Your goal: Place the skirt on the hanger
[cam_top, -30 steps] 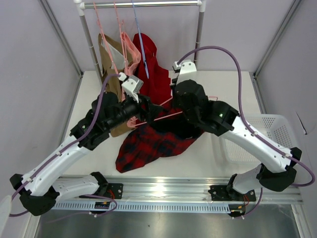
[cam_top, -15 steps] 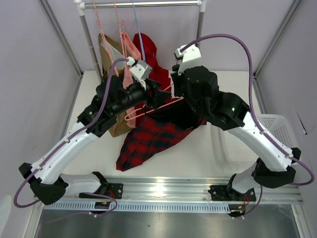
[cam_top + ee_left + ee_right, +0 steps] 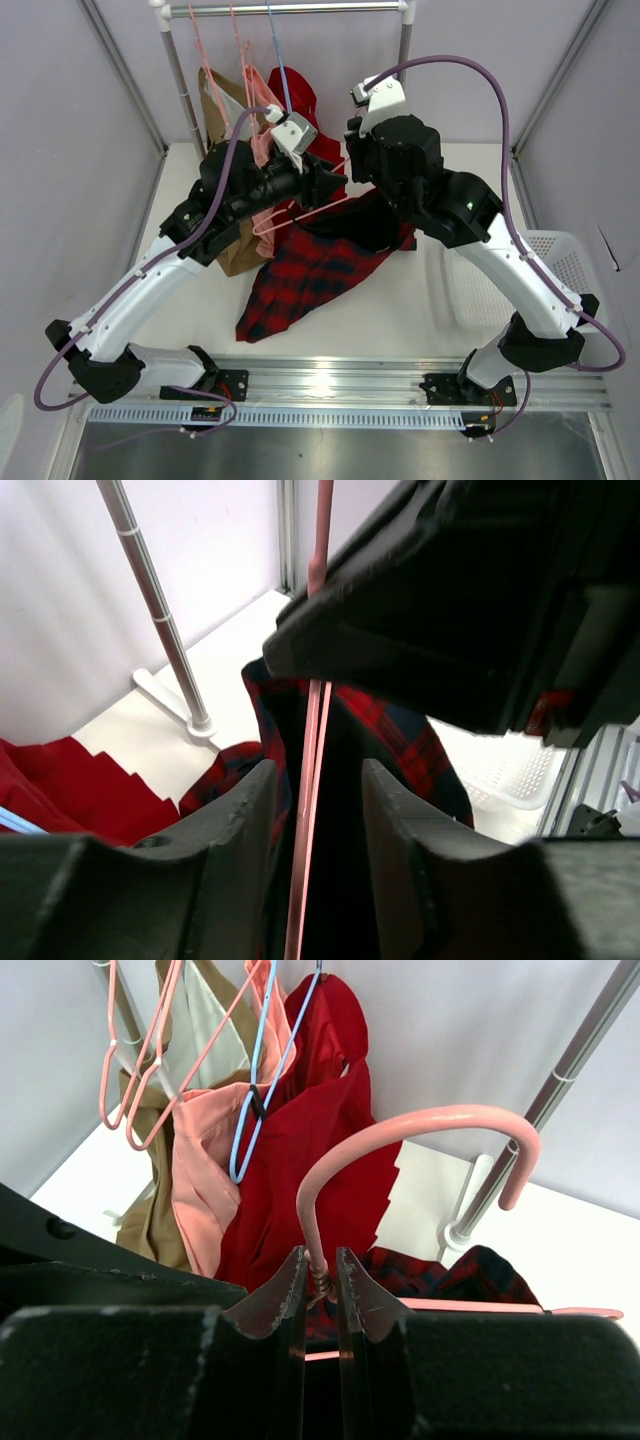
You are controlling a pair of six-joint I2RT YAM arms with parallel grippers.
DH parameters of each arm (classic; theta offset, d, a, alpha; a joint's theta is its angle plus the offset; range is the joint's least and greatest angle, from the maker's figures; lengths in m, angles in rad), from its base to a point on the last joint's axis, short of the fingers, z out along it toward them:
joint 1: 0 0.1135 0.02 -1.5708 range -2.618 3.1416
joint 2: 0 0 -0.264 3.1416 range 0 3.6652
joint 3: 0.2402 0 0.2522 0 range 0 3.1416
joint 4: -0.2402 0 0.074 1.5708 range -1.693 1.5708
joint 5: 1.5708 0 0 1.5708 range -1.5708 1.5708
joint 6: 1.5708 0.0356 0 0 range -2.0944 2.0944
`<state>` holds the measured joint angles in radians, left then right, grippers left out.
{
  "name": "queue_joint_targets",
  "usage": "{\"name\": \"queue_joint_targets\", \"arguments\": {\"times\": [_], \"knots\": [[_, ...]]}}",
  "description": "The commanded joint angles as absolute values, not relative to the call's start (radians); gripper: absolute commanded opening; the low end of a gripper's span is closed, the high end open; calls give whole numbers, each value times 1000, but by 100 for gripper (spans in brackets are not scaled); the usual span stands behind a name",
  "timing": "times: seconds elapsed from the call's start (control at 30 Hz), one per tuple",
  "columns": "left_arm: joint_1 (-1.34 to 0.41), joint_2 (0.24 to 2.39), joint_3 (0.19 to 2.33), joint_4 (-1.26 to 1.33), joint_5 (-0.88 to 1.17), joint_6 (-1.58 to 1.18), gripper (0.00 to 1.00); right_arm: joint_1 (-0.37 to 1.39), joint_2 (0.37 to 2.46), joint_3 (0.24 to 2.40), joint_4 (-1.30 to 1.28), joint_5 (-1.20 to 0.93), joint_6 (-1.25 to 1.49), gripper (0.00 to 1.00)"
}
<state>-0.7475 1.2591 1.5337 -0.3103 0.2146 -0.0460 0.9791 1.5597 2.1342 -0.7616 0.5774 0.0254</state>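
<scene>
White table (image 3: 400, 322): one skirt (image 3: 300, 275), one hanger (image 3: 420, 1117) (pink); right gripper (image 3: 320, 1260) clamps its neck, left gripper (image 3: 312, 772) gapes around its bar.

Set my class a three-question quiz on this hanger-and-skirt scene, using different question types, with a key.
1. True or false: the right gripper is shut on the neck of the pink hanger.
2. What runs between the left gripper's fingers? A) the pink hanger's bar B) a purple cable C) the rack's post
3. Fill in: the plain red garment hangs from a ____ hanger.
Key: 1 true; 2 A; 3 blue.
</scene>
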Motion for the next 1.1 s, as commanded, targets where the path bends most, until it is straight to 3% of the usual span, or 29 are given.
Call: {"name": "queue_joint_targets", "arguments": {"times": [0.0, 0.2, 0.3, 0.4, 0.77, 1.07], "knots": [[-741, 1272, 1575, -331, 230, -11, 46, 973, 1551, 2201, -707, 554, 5, 0], [-741, 1285, 1568, -328, 224, -5, 42, 969, 1552, 2197, -707, 543, 8, 0], [-741, 1290, 1571, -324, 232, -8, 32, 968, 1552, 2195, -707, 543, 9, 0], [-741, 1293, 1574, -324, 241, -14, 1, 968, 1554, 2192, -706, 543, 9, 0], [-744, 1226, 1486, -218, 161, -112, 0, 963, 1542, 2122, -683, 549, 41, 0], [-744, 1209, 1476, -193, 34, -161, 0, 963, 1520, 2026, -658, 560, 72, 52]]}}
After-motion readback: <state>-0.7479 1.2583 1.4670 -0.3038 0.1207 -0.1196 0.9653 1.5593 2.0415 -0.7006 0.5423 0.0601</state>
